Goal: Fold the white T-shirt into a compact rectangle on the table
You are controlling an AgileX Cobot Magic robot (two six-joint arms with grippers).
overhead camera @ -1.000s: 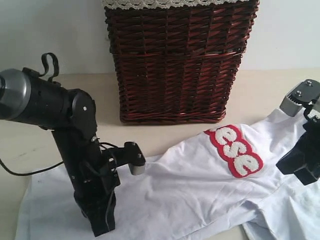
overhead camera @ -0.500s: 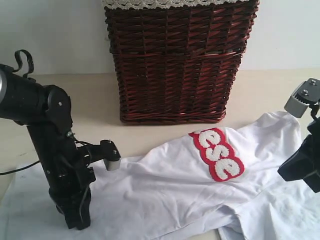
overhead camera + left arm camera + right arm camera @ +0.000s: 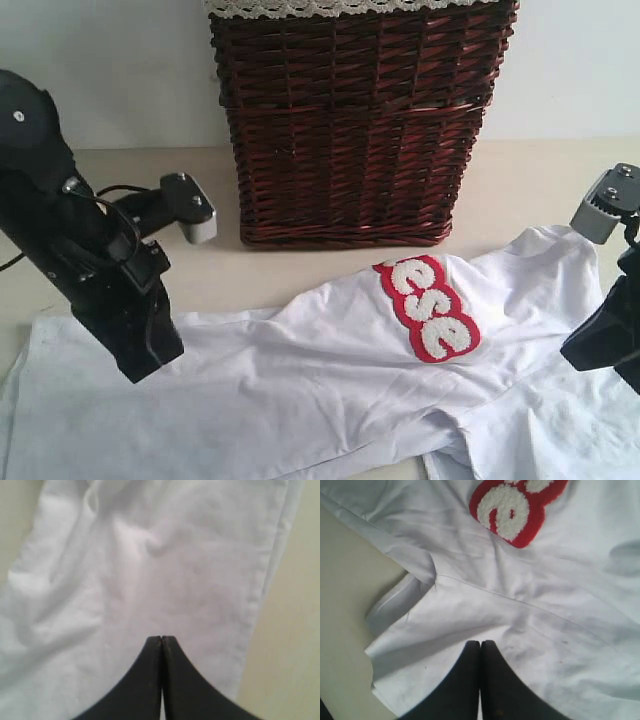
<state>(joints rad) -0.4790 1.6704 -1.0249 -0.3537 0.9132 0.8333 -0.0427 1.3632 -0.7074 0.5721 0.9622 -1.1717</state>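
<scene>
My left gripper (image 3: 161, 641) and right gripper (image 3: 480, 644), both shut tight on nothing, hang over opposite ends of the T-shirt (image 3: 330, 370) lying rumpled on the table (image 3: 540, 190), probably lining up a fold.

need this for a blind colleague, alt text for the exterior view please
A white T-shirt with red-edged letters "ese" lies rumpled across a beige table in front of a dark wicker basket. A black left arm stands over its left end and a right arm over its right end.
</scene>
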